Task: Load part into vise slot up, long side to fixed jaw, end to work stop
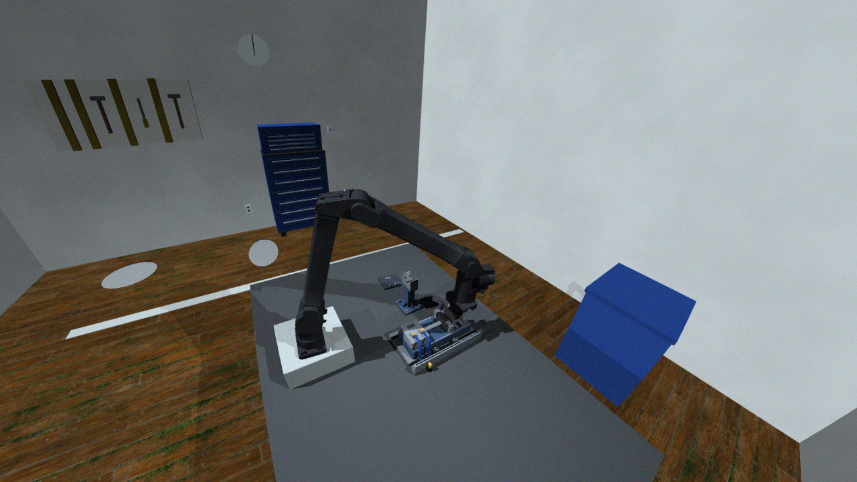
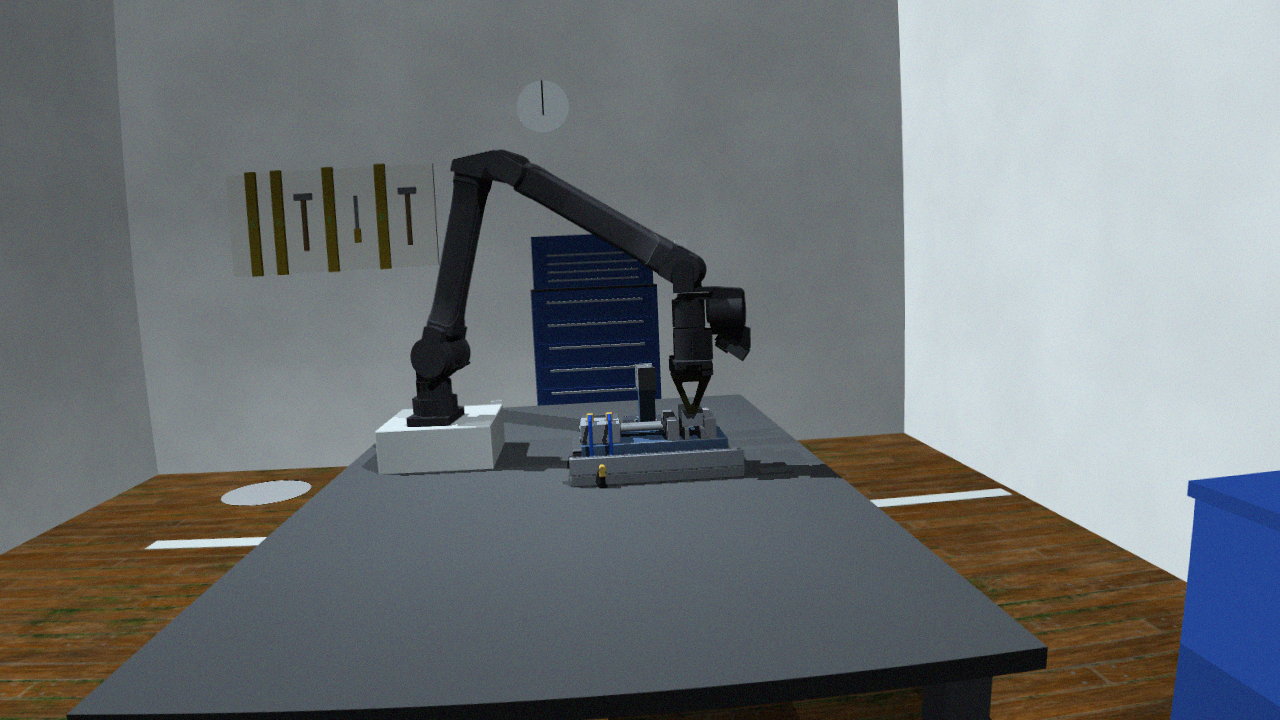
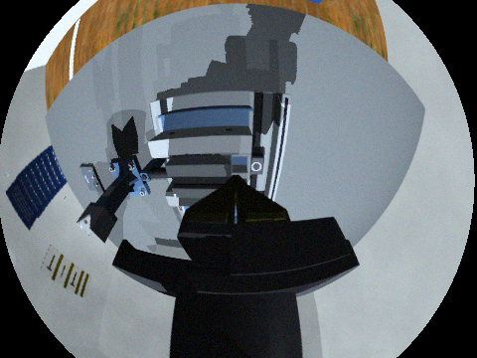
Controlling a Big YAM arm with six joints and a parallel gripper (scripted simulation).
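Note:
The vise [image 1: 440,349] [image 2: 662,463] [image 3: 207,119] stands on the dark table, a blue base with grey jaws and blue air tubes at its left end. My gripper [image 1: 446,315] [image 2: 691,411] [image 3: 236,180] is shut with nothing between its fingers. It points straight down, with its tips at the right-hand end of the vise, between the grey jaw blocks. A dark grey block [image 3: 201,161], which seems to be the part, lies in the vise just ahead of the fingertips. Its slot and its contact with the jaw and the stop are too small to tell.
The infeed plate [image 1: 389,280] [image 3: 87,174] lies behind the vise with nothing on it. A blue-based stand with a dark upright [image 1: 411,298] [image 2: 645,386] [image 3: 126,181] is beside the plate. The arm's white base block [image 1: 314,359] [image 2: 438,441] is to the left. A blue crate [image 1: 626,329] stands on the floor to the right.

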